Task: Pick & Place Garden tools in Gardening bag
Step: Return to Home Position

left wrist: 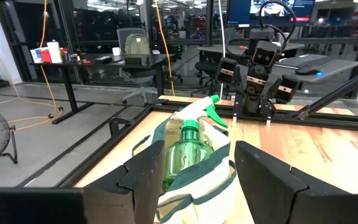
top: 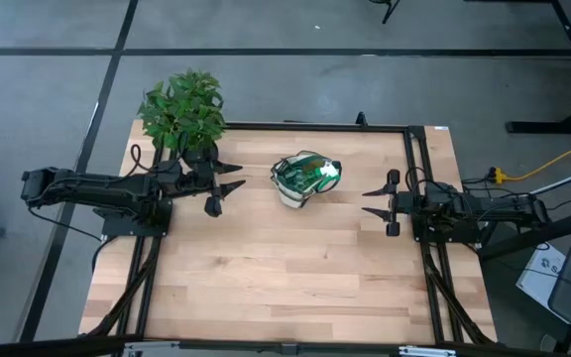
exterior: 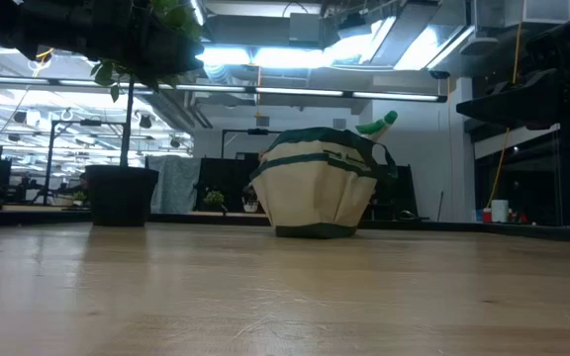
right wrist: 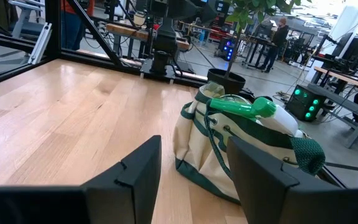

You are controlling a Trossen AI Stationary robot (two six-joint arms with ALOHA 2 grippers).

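The gardening bag (top: 303, 180), cream with dark green trim, stands upright on its base near the table's far middle. A bright green spray bottle (left wrist: 185, 152) with a white and green trigger head (right wrist: 244, 107) stands in it, poking above the rim (exterior: 376, 125). My left gripper (top: 228, 185) hangs open above the table, left of the bag, beside the plant. My right gripper (top: 378, 201) stands open to the bag's right, well short of it. Both hold nothing.
A potted leafy plant (top: 184, 111) in a black pot (exterior: 120, 195) stands at the table's far left, close to my left arm. Black frame rails (top: 419, 169) run along the table's sides. Bare wood spreads across the near half (top: 285, 278).
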